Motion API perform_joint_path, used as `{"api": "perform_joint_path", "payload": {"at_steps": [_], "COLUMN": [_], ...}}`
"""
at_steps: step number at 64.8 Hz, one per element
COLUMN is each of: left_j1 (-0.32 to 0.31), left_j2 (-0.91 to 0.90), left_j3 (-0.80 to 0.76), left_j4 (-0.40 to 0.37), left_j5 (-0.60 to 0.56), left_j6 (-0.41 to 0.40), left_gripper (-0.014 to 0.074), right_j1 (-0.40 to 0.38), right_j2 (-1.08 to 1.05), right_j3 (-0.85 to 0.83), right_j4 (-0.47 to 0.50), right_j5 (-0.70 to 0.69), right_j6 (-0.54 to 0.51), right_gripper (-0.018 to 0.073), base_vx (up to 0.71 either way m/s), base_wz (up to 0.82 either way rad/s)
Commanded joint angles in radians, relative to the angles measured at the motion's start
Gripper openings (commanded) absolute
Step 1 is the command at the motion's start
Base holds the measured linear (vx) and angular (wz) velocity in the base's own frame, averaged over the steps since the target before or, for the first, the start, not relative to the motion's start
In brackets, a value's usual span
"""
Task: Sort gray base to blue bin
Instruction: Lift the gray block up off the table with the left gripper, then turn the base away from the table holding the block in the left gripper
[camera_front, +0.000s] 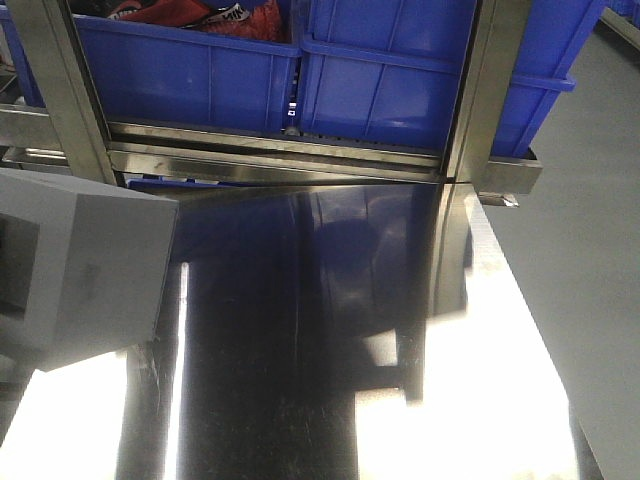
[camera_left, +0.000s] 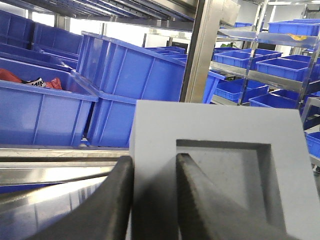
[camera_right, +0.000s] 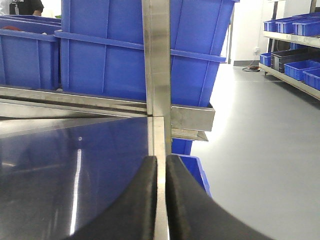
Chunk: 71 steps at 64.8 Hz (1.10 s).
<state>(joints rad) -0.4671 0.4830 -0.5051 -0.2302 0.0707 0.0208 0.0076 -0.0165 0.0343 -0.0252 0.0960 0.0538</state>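
Note:
The gray base (camera_left: 220, 125) fills the left wrist view, its square recess facing the camera. My left gripper (camera_left: 155, 167) is shut on its left wall, one finger outside and one inside the recess. The front view shows the gray base (camera_front: 85, 265) held above the steel table (camera_front: 300, 350) at the left edge, with the gripper itself hidden. Blue bins (camera_front: 400, 70) stand on the rack behind the table, and the nearest blue bin (camera_left: 135, 70) is just ahead of the block. My right gripper (camera_right: 161, 162) is shut on nothing, over the table's right edge.
A left-hand bin (camera_front: 180, 75) holds red and black items. Steel rack posts (camera_front: 480, 90) and a rail (camera_front: 280, 150) stand between table and bins. Another blue bin (camera_right: 192, 167) sits low beside the table. Grey floor (camera_front: 580, 280) lies to the right, with more shelving with bins (camera_left: 270, 55) beyond.

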Motion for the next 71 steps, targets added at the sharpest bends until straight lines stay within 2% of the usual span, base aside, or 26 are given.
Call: {"api": "perform_joint_path", "payload": {"at_steps": [1, 71], "left_j1": [-0.006, -0.006], "left_j2": [0.0, 0.0], "left_j3": [-0.031, -0.031], "left_j4": [-0.013, -0.013], "left_j5": [-0.11, -0.11], "left_j6": [-0.006, -0.006], "left_gripper": [-0.0006, -0.0006], "right_j1": [-0.004, -0.004], "right_j2": [-0.009, -0.009], "right_j3": [-0.004, -0.004], "right_j4": [-0.006, -0.006], "right_j5": [-0.08, -0.08], "right_j6": [-0.007, -0.007], "right_gripper": [-0.0004, -0.0004], "base_vx": [0.0, -0.01], "base_wz": [0.0, -0.04]}}
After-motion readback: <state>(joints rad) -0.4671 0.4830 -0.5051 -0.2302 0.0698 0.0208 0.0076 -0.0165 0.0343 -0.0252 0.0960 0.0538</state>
